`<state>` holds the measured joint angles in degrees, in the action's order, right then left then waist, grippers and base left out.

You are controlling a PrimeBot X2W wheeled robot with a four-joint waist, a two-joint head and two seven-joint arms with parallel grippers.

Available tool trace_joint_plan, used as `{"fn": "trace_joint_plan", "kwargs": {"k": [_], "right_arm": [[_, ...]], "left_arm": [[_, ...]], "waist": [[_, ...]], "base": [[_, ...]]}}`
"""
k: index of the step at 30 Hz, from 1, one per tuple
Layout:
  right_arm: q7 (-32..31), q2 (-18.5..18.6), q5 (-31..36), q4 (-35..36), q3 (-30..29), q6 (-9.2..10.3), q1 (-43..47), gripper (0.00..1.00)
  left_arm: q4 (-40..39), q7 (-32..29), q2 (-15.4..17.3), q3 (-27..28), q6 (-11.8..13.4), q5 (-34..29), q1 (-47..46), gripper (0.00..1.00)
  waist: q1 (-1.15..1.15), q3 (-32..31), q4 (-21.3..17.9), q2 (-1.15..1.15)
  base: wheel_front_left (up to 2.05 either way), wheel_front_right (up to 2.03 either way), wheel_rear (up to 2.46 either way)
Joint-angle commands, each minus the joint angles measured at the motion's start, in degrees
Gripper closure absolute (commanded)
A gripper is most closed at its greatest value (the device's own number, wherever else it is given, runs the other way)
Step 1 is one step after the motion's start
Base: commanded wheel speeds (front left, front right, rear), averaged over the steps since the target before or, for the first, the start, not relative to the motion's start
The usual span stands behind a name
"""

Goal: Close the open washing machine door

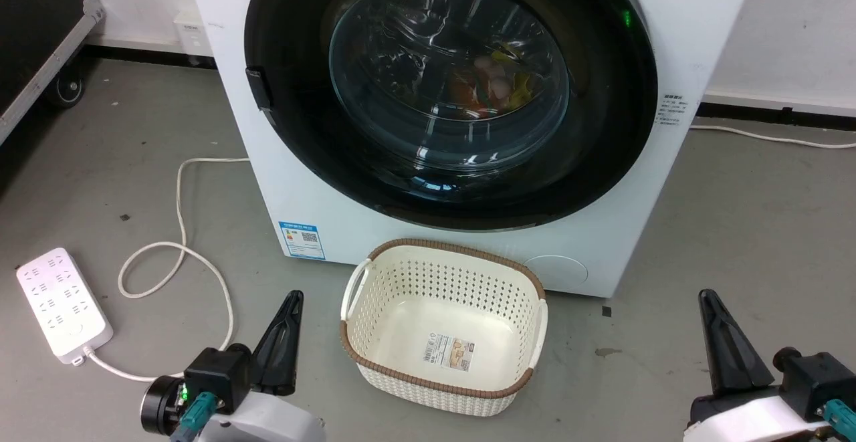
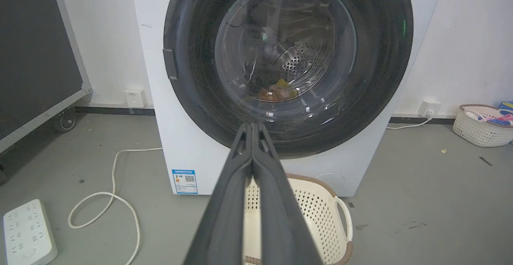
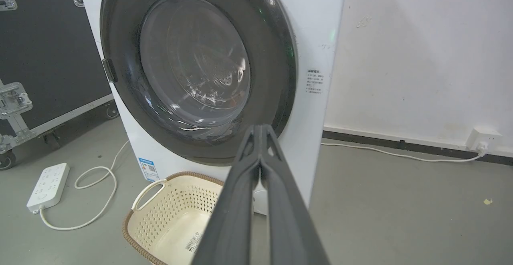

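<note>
At the far left a black flight case with metal edging [image 1: 37,34] stood on castors, its top and left side cut off by the frame. Bare grey floor [image 1: 114,181] lay between it and the machine, crossed by a flat white power strip [image 1: 61,305] and its looping white cable [image 1: 180,228]. The left pincer [image 1: 292,301] hung low over the floor beside the cable, its two long dark fingers pressed together and clamped on nothing.

The big white front-loading washing machine [image 1: 294,188] stood against the wall, its top out of frame. Its round door with a glossy black rim and bulging glass window [image 1: 287,94] lay flat against the front; no gap could be made out along the rim. Through the reflections, coloured laundry [image 1: 495,87] was hard to identify. A cream perforated basket with a brown rim [image 1: 455,247] sat just in front, empty but for a label.

To the right, open floor ran to the wall. The right pincer [image 1: 707,298] hung there, fingers together and empty, well apart from the machine.
</note>
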<state>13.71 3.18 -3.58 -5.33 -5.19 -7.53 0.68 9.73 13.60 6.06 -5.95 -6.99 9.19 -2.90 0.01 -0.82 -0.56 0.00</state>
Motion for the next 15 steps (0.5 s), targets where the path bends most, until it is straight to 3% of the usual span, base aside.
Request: {"fn": "trace_joint_plan", "kwargs": {"k": [1, 15], "right_arm": [[-0.3, 0.0, 0.2, 0.4, 0.2, 0.0, -0.1, 1.0], [-1.9, -0.1, 0.6, 1.0, 0.8, 0.01, -0.1, 1.0]], "left_arm": [[-0.4, -0.3, -0.2, 0.3, 0.4, -0.4, 0.3, 1.0], [-1.5, -1.9, -0.6, 1.0, 1.2, -1.5, 0.6, 1.0]], "waist": [[0.0, 0.0, 0.0, 0.0], [0.0, 0.1, 0.1, 0.0]], "base": [[0.0, 0.0, 0.0], [0.0, 0.0, 0.0]]}}
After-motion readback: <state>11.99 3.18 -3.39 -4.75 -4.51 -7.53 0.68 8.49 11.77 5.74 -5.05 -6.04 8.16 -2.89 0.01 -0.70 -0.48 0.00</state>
